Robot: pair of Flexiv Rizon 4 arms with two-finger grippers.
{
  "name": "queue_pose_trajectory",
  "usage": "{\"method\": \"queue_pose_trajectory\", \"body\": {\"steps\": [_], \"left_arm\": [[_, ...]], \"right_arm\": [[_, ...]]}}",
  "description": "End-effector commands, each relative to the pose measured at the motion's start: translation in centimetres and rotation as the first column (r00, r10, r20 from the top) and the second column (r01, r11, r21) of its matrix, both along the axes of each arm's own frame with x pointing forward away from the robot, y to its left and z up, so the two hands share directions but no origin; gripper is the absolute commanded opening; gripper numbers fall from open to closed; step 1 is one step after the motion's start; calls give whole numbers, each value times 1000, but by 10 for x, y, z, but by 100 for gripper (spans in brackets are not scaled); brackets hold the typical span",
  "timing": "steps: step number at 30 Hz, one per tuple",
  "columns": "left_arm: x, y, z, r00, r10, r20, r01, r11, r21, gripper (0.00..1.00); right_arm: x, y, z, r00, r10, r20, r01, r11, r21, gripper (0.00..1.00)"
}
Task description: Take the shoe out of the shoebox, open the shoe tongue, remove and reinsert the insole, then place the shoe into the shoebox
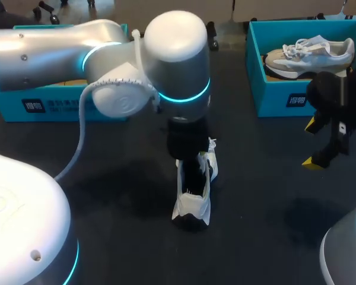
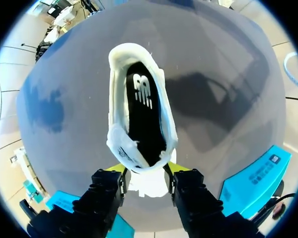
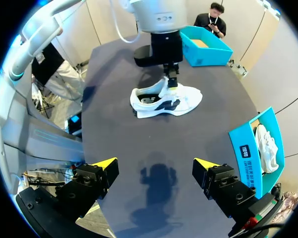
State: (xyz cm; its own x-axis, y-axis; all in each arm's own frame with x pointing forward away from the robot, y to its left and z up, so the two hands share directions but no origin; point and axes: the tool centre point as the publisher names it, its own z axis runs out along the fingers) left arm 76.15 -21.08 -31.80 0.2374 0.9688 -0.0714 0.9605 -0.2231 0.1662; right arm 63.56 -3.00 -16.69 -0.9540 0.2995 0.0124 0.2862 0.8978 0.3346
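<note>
Farthest left, an open teal cardboard shoebox [image 1: 47, 110] sat at the far edge of the dark tabletop [image 1: 107, 178], partly hidden behind the silver left arm [image 1: 107, 53]. That arm reached in to the middle of the table, where the left gripper [image 2: 146, 171] pointed down onto a white sneaker [image 1: 193, 199] with a dark side logo. The white sneaker stood upright on its sole on the bare table, well apart from both boxes. The gripper's yellow-tipped fingers [image 2: 116, 168] were pressed in from both sides on the shoe's white tongue [image 2: 148, 184], pinching it. Ahead of them the shoe's mouth lay open, showing the black insole [image 2: 144, 119] flat inside. Further right, the right gripper [image 3: 155, 166] hung above the table with its fingers spread wide and nothing between them. Behind it at the far right stood a second teal shoebox [image 1: 279, 98], and a grey-and-white laced sneaker [image 1: 311, 52] lay inside.
</note>
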Motion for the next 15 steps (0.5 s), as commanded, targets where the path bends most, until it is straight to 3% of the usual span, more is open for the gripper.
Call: {"method": "queue_pose_trajectory", "body": {"steps": [1, 8, 15], "left_arm": [[-12, 7, -1, 1000, -2, 12, 2, 1000, -7, 47], [-25, 13, -2, 999, -31, 19, 31, 999, 21, 46], [-15, 5, 14, 999, -28, 33, 29, 1000, -12, 42]], "right_arm": [[3, 2, -1, 1000, 0, -5, 0, 1000, -4, 100], [3, 2, -1, 1000, 0, -5, 0, 1000, -4, 100], [3, 2, -1, 1000, 0, -5, 0, 1000, -4, 100]]}}
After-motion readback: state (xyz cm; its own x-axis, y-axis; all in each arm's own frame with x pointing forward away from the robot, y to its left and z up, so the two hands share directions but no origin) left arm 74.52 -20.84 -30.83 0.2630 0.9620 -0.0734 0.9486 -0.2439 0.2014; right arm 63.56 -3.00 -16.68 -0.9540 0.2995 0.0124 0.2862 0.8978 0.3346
